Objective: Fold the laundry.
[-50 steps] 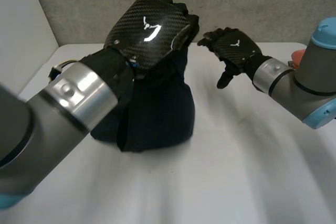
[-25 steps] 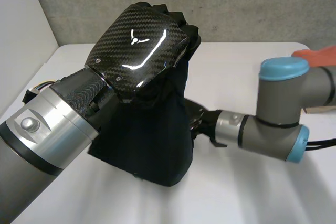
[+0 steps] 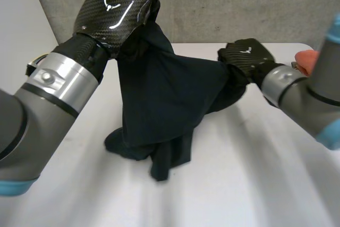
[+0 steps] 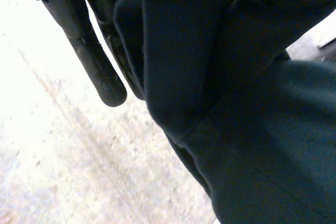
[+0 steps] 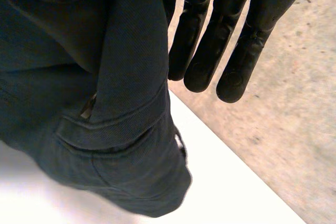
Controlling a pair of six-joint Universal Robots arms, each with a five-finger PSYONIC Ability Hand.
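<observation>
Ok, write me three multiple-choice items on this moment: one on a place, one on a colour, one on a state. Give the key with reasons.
1. Where does the left hand hold the garment?
A. At its topmost part, raised above the table
B. At its lowest end, on the table
C. Flat under it

2. What colour is the garment?
A. White
B. Red
C. Very dark, near black

3. How does the garment lie?
A. Folded flat in a neat square
B. Held between both hands, its lower end bunched on the table
C. Hanging wholly clear of the table

1 A: in the head view that hand is highest, with cloth hanging from it.
2 C: it is dark in every view.
3 B: the right hand grips its side while the bottom rests on the table.
</observation>
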